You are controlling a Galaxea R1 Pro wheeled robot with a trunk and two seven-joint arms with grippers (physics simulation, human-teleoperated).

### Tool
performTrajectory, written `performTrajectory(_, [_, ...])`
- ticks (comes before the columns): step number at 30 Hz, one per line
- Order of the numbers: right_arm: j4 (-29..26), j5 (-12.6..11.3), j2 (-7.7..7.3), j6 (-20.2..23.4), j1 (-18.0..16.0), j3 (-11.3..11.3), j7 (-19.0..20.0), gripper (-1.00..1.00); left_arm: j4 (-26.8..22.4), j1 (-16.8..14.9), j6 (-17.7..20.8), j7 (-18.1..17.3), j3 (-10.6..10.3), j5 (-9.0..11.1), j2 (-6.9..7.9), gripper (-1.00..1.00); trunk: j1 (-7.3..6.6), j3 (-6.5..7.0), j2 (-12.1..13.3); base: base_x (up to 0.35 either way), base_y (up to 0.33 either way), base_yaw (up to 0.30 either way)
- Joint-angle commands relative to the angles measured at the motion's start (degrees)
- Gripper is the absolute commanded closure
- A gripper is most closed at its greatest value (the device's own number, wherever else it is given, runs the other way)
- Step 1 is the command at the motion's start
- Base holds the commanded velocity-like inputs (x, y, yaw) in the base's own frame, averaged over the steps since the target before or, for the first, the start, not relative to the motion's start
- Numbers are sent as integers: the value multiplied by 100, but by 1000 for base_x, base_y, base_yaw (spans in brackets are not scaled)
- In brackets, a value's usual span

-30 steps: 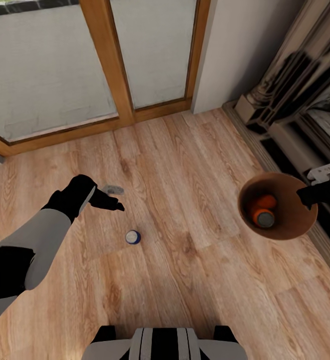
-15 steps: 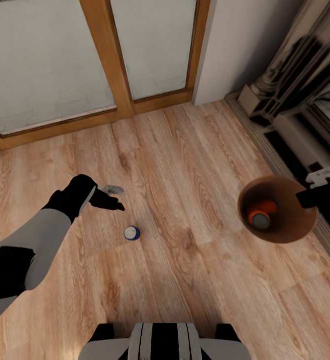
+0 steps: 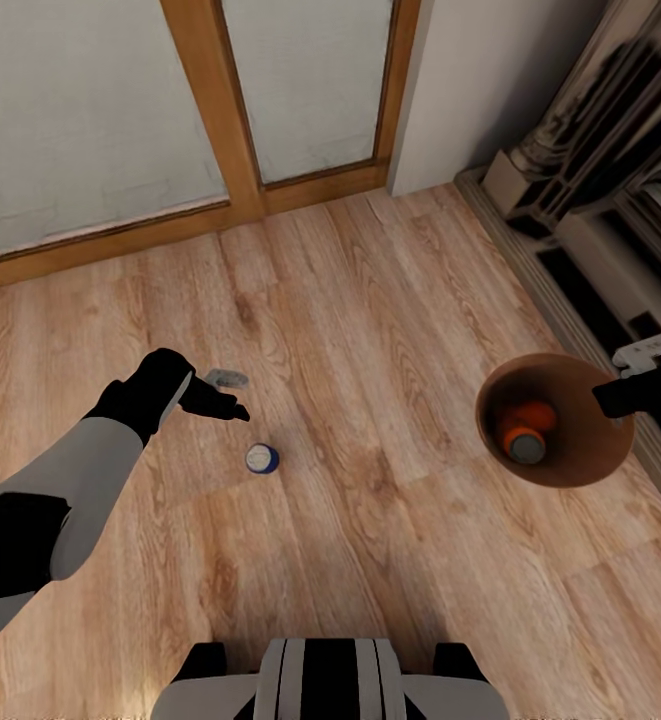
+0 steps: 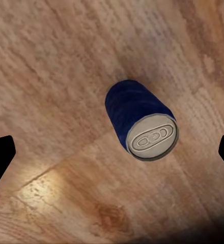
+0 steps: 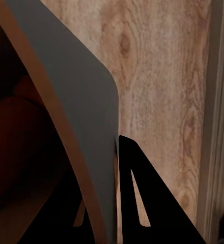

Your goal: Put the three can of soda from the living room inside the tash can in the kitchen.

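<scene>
1. Two orange soda cans [image 3: 523, 428] already sit inside the trash can [image 3: 582, 466] in the head view, and the right gripper [image 3: 618, 393] pinches that bin by its rim, holding it above the wood floor [image 3: 390, 300] near the fireplace surround [image 3: 610, 150]. The blue soda can [image 3: 262, 458] stands on the floor just beside and below the left gripper [image 3: 222, 394].
2. One thing matters in the left wrist view: the blue soda can [image 4: 141, 121] lies between the widely spread jaws, whose tips show at either edge, but off centre. Judging from this, the arm should centre over the can and descend straight before closing at mid-body.
3. One bin wall [image 5: 76, 117] is clamped between the right jaws in the right wrist view; I would keep the bin level while the left arm works.
</scene>
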Motion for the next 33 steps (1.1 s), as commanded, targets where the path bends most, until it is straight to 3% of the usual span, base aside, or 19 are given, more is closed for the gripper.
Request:
performTrajectory(1, [0, -22, 0, 12, -2, -3, 28, 100, -3, 2, -1, 0, 3, 1, 2, -100, -1, -7, 0, 0, 0, 0])
performTrajectory(24, [0, -32, 8, 12, -1, -22, 35, 100, -24, 9, -11, 2, -27, -4, -2, -100, -1, 62, 0, 0, -28, -102])
performTrajectory(33, [0, -23, 11, 12, 190, -18, 37, 100, -24, 9, -9, 2, -23, -4, -2, -100, 21, 46, -40, 0, 0, -8])
